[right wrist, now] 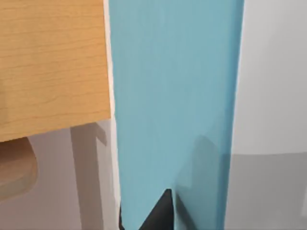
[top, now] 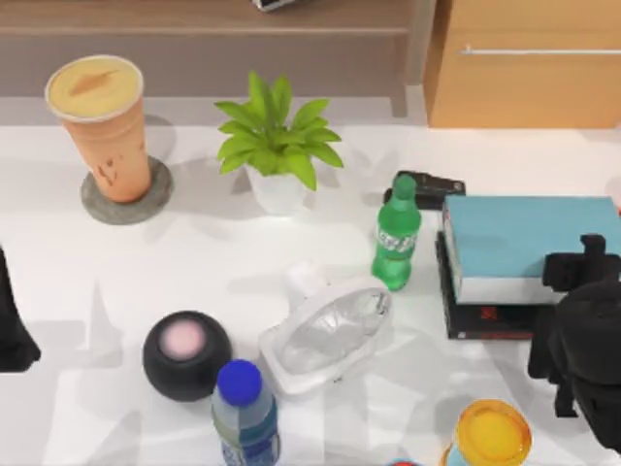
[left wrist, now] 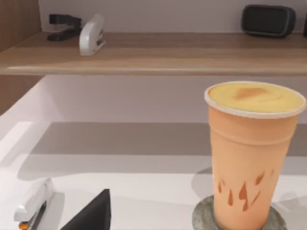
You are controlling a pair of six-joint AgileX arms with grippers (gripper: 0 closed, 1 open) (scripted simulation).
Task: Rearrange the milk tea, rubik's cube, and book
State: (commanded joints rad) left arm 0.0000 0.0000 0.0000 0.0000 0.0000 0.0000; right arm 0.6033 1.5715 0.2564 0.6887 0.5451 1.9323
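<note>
The right hand [top: 580, 320] is hovering over the near end of the book [top: 529, 238], which is lying on a thin black book [top: 485, 318] at the worktop's right; whether its fingers are open cannot be told. The book is looking stiff and fairly heavy, so gripping across its thickness at the near edge is probably wisest.

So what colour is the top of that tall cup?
Creamy yellow on the milk tea, clearest in the left wrist view.
</note>
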